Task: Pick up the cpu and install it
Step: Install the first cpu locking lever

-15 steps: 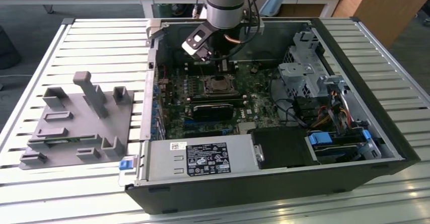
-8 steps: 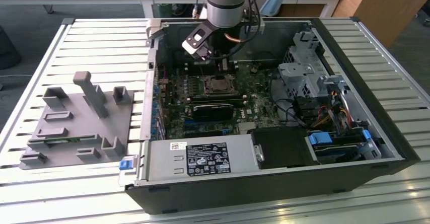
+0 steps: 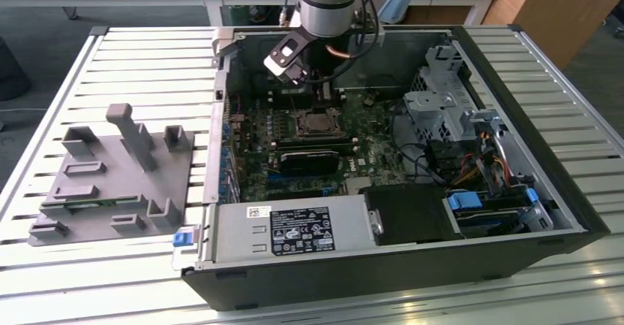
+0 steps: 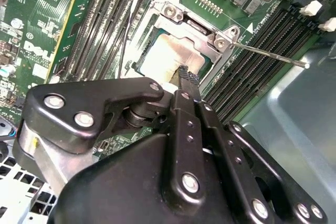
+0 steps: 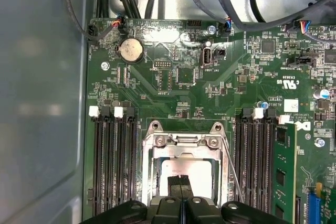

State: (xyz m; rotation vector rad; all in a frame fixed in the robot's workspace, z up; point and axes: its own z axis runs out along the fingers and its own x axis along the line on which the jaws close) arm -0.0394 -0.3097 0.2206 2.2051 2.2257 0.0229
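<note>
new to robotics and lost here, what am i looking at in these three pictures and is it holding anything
This is a robot arm reaching into an open computer case that lies on a slatted table; the exterior view shows that from outside. A grey holder sits beside the case. Both wrist views come from cameras riding on the arm, looking past its hand. The hand is shut with nothing seen between its fingers, over the cpu, the silver square lying in its metal-framed socket. Whether they touch is unclear.

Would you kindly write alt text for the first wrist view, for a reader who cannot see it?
The tool, fingers together, hangs over the cpu lying in the metal-framed socket of a green motherboard. Memory slots flank the socket.
</note>
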